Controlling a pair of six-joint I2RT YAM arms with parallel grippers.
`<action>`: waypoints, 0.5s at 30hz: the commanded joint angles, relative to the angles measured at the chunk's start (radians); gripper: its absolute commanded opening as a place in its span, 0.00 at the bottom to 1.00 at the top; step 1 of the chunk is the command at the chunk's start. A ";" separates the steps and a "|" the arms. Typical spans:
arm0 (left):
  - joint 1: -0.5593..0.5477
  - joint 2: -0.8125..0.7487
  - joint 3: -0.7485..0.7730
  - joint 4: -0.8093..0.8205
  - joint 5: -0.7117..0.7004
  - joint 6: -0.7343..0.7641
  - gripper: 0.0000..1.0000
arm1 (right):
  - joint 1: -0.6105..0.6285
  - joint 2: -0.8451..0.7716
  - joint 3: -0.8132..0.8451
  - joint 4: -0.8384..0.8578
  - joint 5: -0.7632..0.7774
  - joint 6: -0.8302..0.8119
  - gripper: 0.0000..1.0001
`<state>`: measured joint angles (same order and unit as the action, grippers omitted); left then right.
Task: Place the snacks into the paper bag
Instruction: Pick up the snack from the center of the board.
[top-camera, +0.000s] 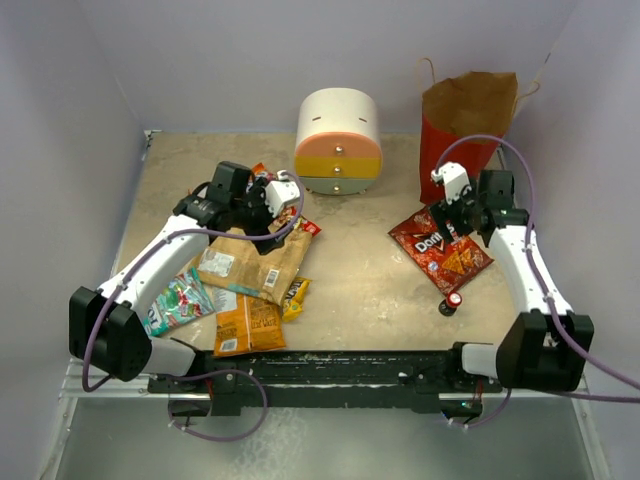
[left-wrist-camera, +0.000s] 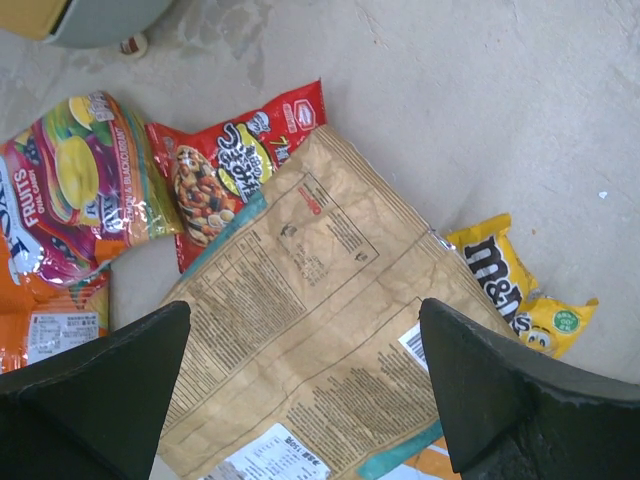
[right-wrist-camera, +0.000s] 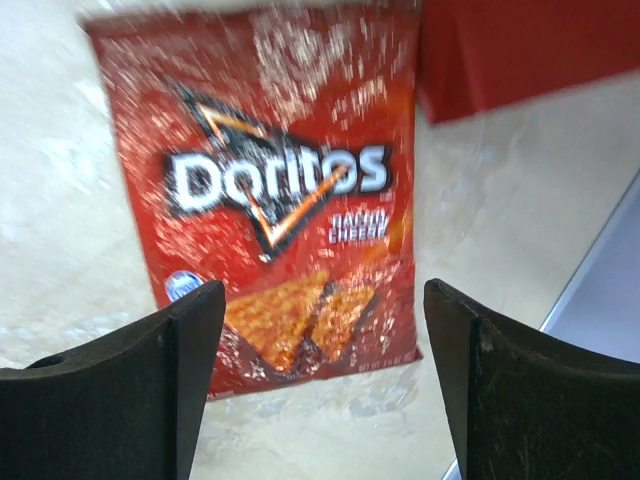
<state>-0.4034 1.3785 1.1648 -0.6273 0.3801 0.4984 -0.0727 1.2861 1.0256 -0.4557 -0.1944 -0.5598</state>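
Top view first: the paper bag stands upright at the far right, mouth open. The Doritos bag lies flat just nearer than it. The right gripper hangs over that packet's right side, with packet and paper bag both ahead of it. The packet's long axis runs from far left to near right. So the right arm is plainly the nearer one, and the carry looks short: lift, then go farther back.

Over on the left, the left gripper hovers above the heap: tan chip bag, orange chip bag, teal candy bag, all well apart from the paper bag.

Left wrist view: the fingers are spread wide, holding nothing. The tan chip bag is straight below and fills the gap. A yellow M&M's packet peeks out at its right edge, and a red snack packet lies beyond it.

Right wrist view: a little blurred, but the fingers are parted and empty. The Doritos bag lies below and ahead, its length running away from the camera, its close end between the fingertips. The paper bag's red side shows beyond, upper right. I'd judge a straight drop onto that close end comes next.
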 joint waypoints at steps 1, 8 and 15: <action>-0.002 0.002 -0.022 0.101 0.031 -0.027 1.00 | -0.099 0.056 -0.074 0.091 -0.007 -0.070 0.81; -0.009 0.004 -0.054 0.126 0.026 -0.023 1.00 | -0.205 0.214 -0.064 0.127 -0.059 -0.112 0.80; -0.016 0.009 -0.058 0.131 0.025 -0.018 1.00 | -0.275 0.370 0.051 0.080 -0.125 -0.137 0.78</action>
<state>-0.4107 1.3857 1.1126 -0.5381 0.3824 0.4854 -0.3183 1.6253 0.9962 -0.3687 -0.2516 -0.6601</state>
